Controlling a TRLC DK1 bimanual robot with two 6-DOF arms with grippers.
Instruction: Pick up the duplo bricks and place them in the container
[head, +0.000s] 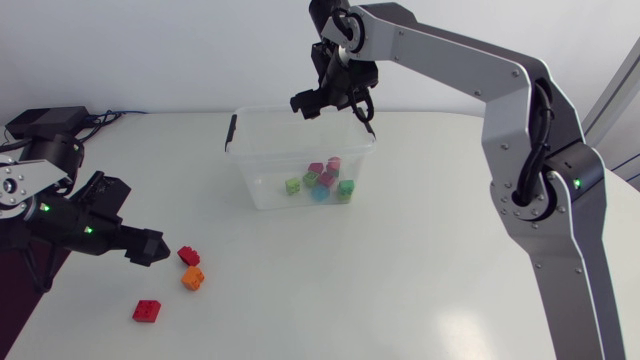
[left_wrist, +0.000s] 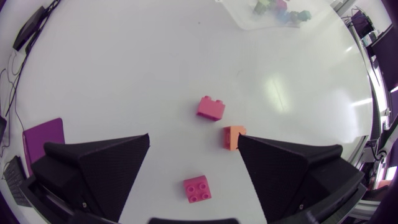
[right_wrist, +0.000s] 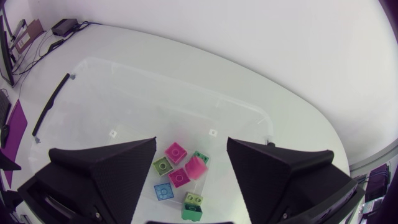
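Observation:
Three loose bricks lie at the front left of the table: a red brick (head: 188, 256), an orange brick (head: 192, 277) and a second red brick (head: 147, 311). My left gripper (head: 150, 248) hangs open just left of them. From its wrist, the near red brick (left_wrist: 197, 189) lies between the fingers, the orange brick (left_wrist: 232, 137) is by one fingertip, and the other red brick (left_wrist: 210, 107) is ahead. The clear container (head: 262, 185) holds several pink, green and blue bricks (right_wrist: 179, 177). My right gripper (head: 337, 108) is open and empty above the container (right_wrist: 168, 74).
A black latch (head: 231, 133) sits on the container's left end, also seen from the right wrist as a black latch (right_wrist: 53, 102). A black power block with cables (head: 45, 120) lies at the back left corner. White table (head: 400, 280) spreads right of the container.

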